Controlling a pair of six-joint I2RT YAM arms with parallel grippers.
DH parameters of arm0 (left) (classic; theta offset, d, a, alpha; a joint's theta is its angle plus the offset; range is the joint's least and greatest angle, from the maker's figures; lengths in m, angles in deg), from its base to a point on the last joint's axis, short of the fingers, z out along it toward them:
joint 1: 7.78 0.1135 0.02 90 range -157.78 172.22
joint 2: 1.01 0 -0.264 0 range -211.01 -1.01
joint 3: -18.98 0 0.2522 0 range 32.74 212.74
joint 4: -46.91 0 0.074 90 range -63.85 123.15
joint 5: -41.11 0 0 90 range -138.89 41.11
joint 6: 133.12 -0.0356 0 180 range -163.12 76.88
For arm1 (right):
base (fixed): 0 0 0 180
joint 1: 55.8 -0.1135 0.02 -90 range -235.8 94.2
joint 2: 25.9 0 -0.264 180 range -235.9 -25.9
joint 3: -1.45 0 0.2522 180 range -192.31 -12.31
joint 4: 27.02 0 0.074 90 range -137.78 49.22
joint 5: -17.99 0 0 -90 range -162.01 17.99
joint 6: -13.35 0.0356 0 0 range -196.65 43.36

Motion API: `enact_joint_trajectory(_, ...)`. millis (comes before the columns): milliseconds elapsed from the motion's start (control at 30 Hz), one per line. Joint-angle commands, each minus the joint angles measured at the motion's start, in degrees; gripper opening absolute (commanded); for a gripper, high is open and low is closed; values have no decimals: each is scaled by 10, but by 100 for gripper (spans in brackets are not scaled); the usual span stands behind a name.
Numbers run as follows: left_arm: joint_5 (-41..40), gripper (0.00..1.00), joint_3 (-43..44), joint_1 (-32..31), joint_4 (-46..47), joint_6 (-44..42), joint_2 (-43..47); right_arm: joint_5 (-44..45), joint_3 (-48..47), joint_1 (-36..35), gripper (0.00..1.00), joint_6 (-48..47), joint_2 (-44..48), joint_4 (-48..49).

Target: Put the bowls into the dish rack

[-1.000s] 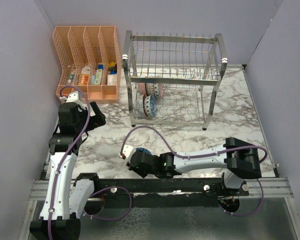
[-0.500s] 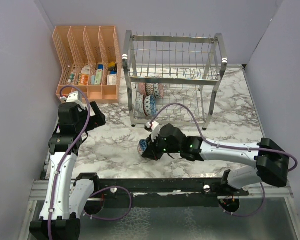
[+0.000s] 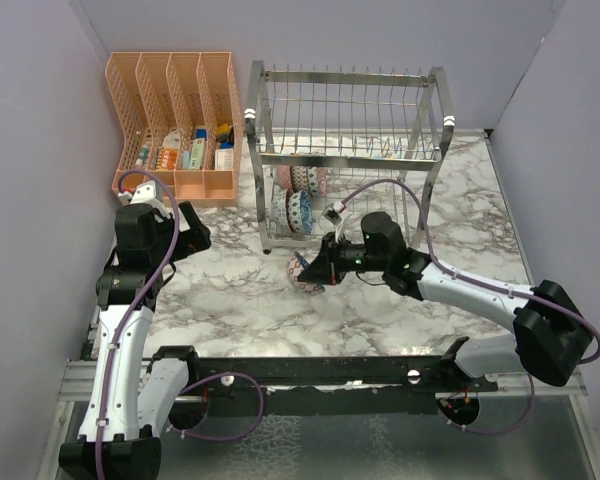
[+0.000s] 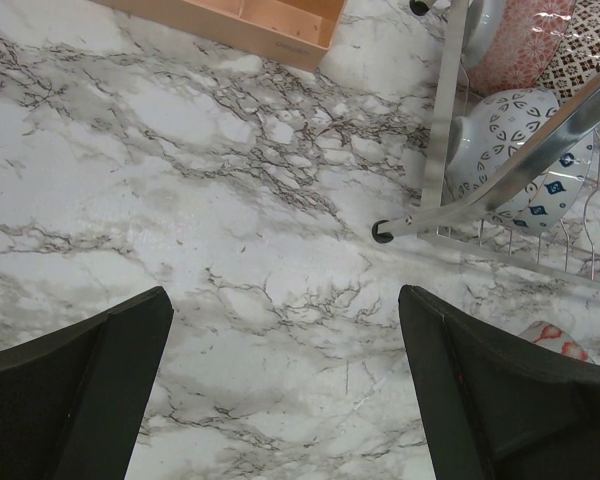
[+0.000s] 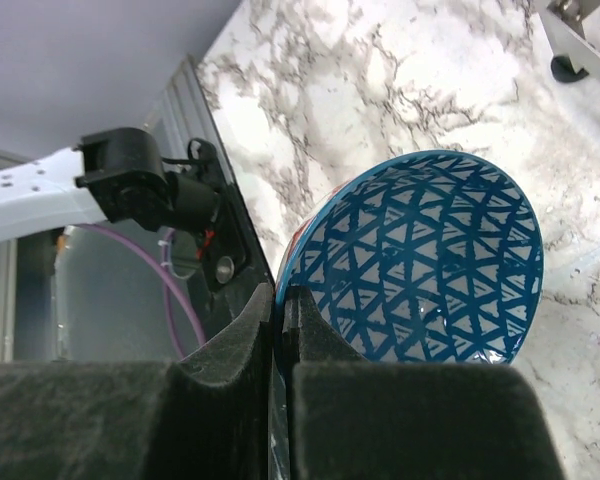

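My right gripper (image 3: pixel 322 268) is shut on the rim of a blue bowl (image 3: pixel 302 268), which hangs tilted just off the front left foot of the dish rack (image 3: pixel 345 150). In the right wrist view the jaws (image 5: pixel 280 295) pinch the bowl's wall, one inside and one outside. Its inside (image 5: pixel 430 260) shows a blue triangle pattern. Other bowls stand on edge at the left of the rack's lower tier (image 3: pixel 300 200): a white-and-blue one (image 4: pixel 510 150) and a pink-red one (image 4: pixel 525 40). My left gripper (image 3: pixel 185 235) hangs open over bare marble (image 4: pixel 285 390).
An orange mesh file organizer (image 3: pixel 175 125) with small packets in it stands left of the rack, at the back left. The rack's front left foot (image 4: pixel 383 233) rests on the marble top. Purple walls close in both sides.
My right arm has carried the blue bowl from near the table's front edge back and to the right, up to the rack's front left corner. The left arm has not moved.
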Motion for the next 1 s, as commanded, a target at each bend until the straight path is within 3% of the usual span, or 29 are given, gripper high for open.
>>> enact_joint_trajectory(0,-12,99,18,2,-1,-7,7,-80,-7,33,1,37,8,87)
enact_joint_trajectory(267,-15,99,16,2,-1,-9,7,-80,-19,89,1,52,14,100)
enact_joint_trajectory(500,-19,99,18,2,-5,-12,8,-101,-28,143,1,89,-22,183)
enact_joint_trajectory(667,-21,99,18,2,-7,-15,9,-86,-42,167,1,102,-53,214)
enact_joint_trajectory(967,-22,99,14,2,-4,-18,7,-46,-4,186,1,168,-99,356)
